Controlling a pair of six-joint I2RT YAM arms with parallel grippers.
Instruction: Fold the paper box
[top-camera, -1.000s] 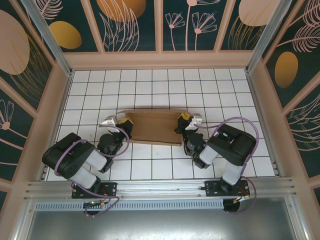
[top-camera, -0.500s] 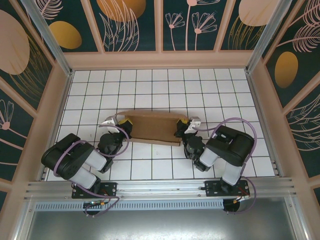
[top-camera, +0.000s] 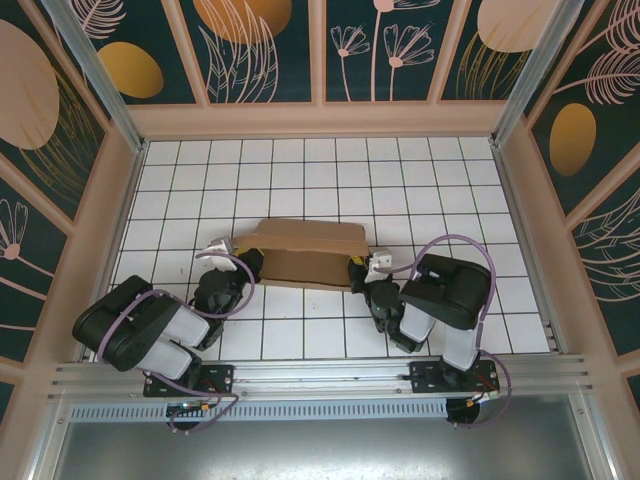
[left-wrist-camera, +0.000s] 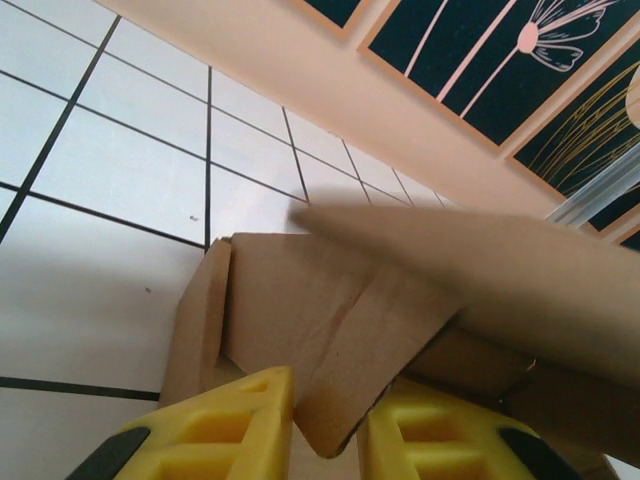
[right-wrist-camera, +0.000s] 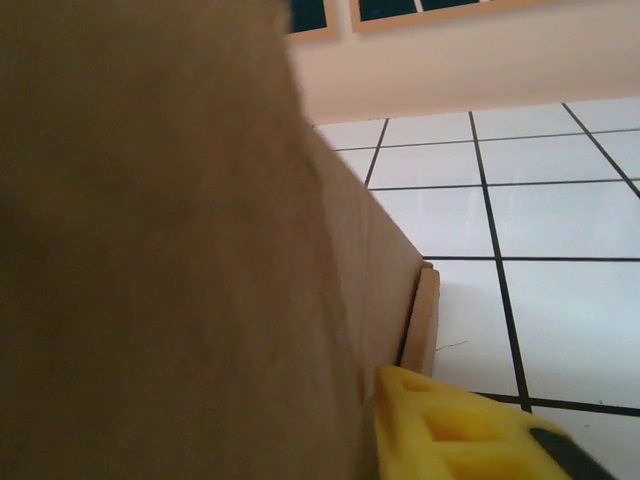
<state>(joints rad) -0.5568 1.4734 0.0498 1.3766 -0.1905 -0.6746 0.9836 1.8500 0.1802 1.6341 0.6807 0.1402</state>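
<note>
At paper box ends, both arms crouch low.

floor — white tiles, dark grout | walls — dark floral panels, peach frames

Overhead view: high behind both arm bases, looking down on the tiled table. Left wrist view: low, facing the far wall, close against the paper box. Right wrist view: closer still, sharing that box.
</note>
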